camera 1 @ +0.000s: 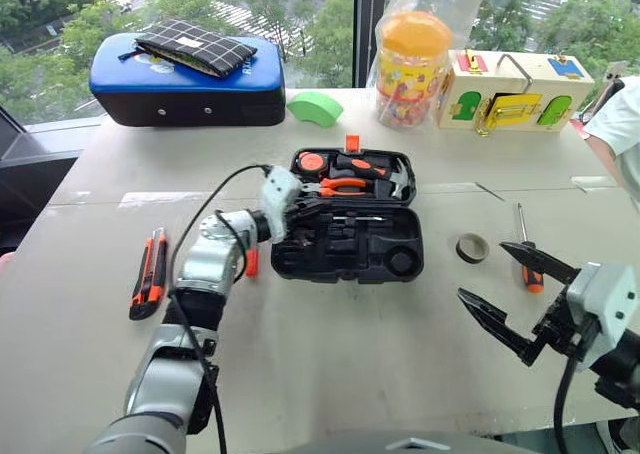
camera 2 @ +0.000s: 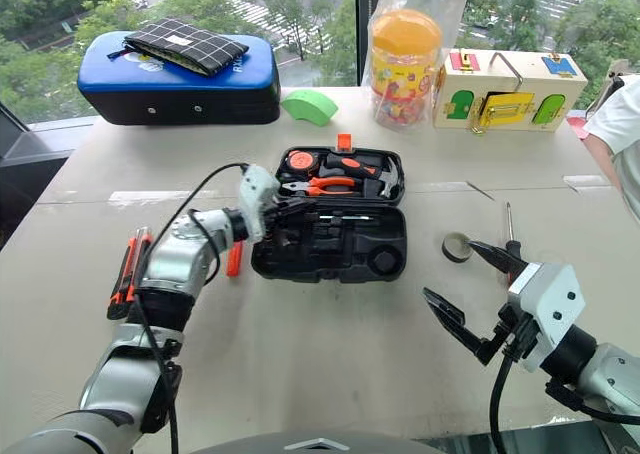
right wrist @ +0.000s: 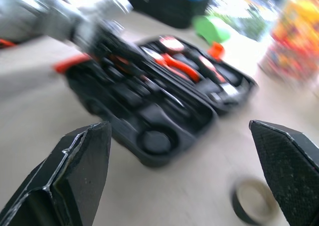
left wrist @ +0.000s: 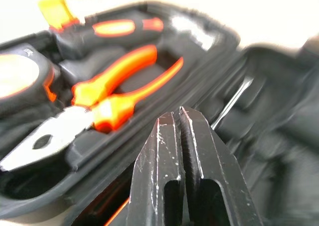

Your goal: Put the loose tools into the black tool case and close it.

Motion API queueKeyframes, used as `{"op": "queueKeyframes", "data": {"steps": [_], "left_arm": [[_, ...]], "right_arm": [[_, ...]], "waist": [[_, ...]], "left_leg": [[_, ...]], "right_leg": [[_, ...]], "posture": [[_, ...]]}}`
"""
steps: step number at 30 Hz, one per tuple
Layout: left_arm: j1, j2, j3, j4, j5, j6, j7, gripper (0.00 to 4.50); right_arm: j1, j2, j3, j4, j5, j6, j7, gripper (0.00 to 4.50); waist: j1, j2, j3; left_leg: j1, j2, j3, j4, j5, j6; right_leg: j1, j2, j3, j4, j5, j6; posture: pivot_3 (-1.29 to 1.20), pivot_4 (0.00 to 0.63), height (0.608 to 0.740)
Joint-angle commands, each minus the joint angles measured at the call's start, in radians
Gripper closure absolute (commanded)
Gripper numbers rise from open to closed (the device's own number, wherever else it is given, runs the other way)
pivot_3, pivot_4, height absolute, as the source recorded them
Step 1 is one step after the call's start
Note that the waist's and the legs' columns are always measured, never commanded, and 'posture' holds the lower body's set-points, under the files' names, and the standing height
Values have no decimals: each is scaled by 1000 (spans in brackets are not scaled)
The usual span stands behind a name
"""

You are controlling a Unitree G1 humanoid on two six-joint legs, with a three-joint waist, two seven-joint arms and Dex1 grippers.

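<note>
The black tool case [camera 1: 350, 236] lies open mid-table; its far half holds orange-handled pliers [left wrist: 119, 81], a hammer and a tape measure. My left gripper [camera 1: 305, 212] hovers over the case's left side, shut with nothing between its fingers; a thin metal shaft [left wrist: 230, 105] lies in the recess just beyond it. An orange handle [camera 1: 251, 262] shows by the case's left edge, partly hidden by my arm. The orange-black cutter [camera 1: 150, 272] lies further left. On the right are a black tape ring [camera 1: 472, 247] and a black-and-orange screwdriver [camera 1: 526, 249]. My right gripper [camera 1: 484, 271] stands wide open near them.
At the back stand a blue-topped black padded case [camera 1: 185, 89] with a checked pouch on it, a green foam wedge [camera 1: 315, 107], a yellow-lidded jar [camera 1: 412, 64] and a pale wooden box [camera 1: 515, 92]. A person's white sleeve [camera 1: 620, 124] shows at the right edge.
</note>
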Motion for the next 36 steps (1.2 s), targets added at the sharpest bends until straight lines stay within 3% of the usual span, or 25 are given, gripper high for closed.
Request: {"op": "queueKeyframes", "data": {"steps": [1, 5, 6, 11, 12, 15, 16, 17, 18, 21, 26, 28, 31, 36], "left_arm": [[49, 63, 37, -273, -207, 184, -104, 3678], [139, 216, 48, -526, -388, 353, -218, 2126], [158, 235, 47, -567, -409, 373, -222, 2007], [246, 282, 24, -738, -459, 402, -189, 29], [253, 281, 23, -755, -468, 409, -176, 29], [269, 276, 28, -788, -483, 419, -133, 0], [274, 275, 35, -796, -488, 424, -114, 0], [278, 274, 35, -812, -495, 433, -89, 0], [281, 273, 31, -829, -500, 439, -70, 0], [283, 258, 12, -869, -518, 459, -9, 0], [314, 157, 56, -843, -457, 366, 137, 0], [361, 162, 100, -822, -476, 329, 87, 0], [418, 177, 232, -805, -609, 354, 77, 0], [726, 279, 533, -819, -638, 316, -109, 0]], "right_arm": [[-64, -43, -35, 17, -65, 188, -170, 0], [-260, -89, -3, 215, -42, 501, -292, 0], [-281, -91, -3, 249, -42, 538, -301, 0], [-457, -28, -12, 472, -37, 731, -358, 0], [-475, -21, -15, 494, -37, 745, -355, 0], [-531, -2, 12, 560, -48, 766, -343, 787], [-552, 3, 24, 573, -52, 775, -343, 1266], [-560, -5, 30, 580, -59, 776, -337, 2089], [-563, -14, 31, 582, -67, 776, -334, 2277], [-550, -42, 9, 571, -79, 769, -313, 3673], [-525, -126, 5, 498, -137, 608, -240, 3735], [-557, -179, 50, 450, -159, 470, -145, 3735], [-721, -198, 200, 420, -119, 332, 53, 3735], [-1055, -135, 594, 580, -255, 229, 263, 3735]], "waist": [[-3, 1, 1], [-13, 4, 5], [-12, 5, 5], [-13, 6, 7], [-13, 7, 8], [-15, 8, 8], [-19, 8, 8], [-19, 8, 8], [-19, 7, 8], [-17, 7, 8], [-10, 10, 10], [-18, 9, 10], [-49, 10, 12], [-73, 5, 12]], "left_leg": [[0, 0, 0, 0, 0, 0], [0, 0, 1, 0, 0, 0], [1, 1, 1, 0, 0, 0], [1, 1, 2, -1, 0, 0], [1, 1, 2, -1, 0, 0], [1, 1, 2, -2, 0, 0], [1, 1, 2, -2, 0, 0], [1, 1, 2, -2, 0, 0], [1, 1, 2, -2, 0, 0], [1, 1, 2, -2, 0, 0], [1, 1, 3, -2, 0, 0], [1, 1, 3, -2, 0, 0], [3, 3, 5, -3, 0, 0], [6, 9, 6, -8, -1, -1]], "right_leg": [[0, 0, 0, 0, 0, 0], [0, 0, 1, -1, 0, -3], [0, 0, 1, 0, -1, -6], [1, 0, 1, -3, -2, -7], [1, 0, 1, -3, -2, -7], [1, 0, 2, -4, -2, -7], [1, 0, 2, -4, -2, -7], [1, 0, 2, -4, -2, -7], [1, 0, 1, -4, -2, -7], [2, 0, 2, -4, -2, -7], [2, 0, 2, -5, -2, -7], [2, 0, 2, -5, -1, -6], [2, 1, 4, -5, -1, -6], [1, 2, 3, -9, -1, -8]], "posture": [[0, 150, 740], [0, 150, 740], [0, 150, 740], [0, 150, 740], [0, 150, 740], [0, 150, 740], [0, 150, 740], [0, 150, 740], [0, 150, 740], [0, 150, 740], [0, 150, 740], [0, 150, 740], [0, 150, 740], [0, 150, 740]]}}
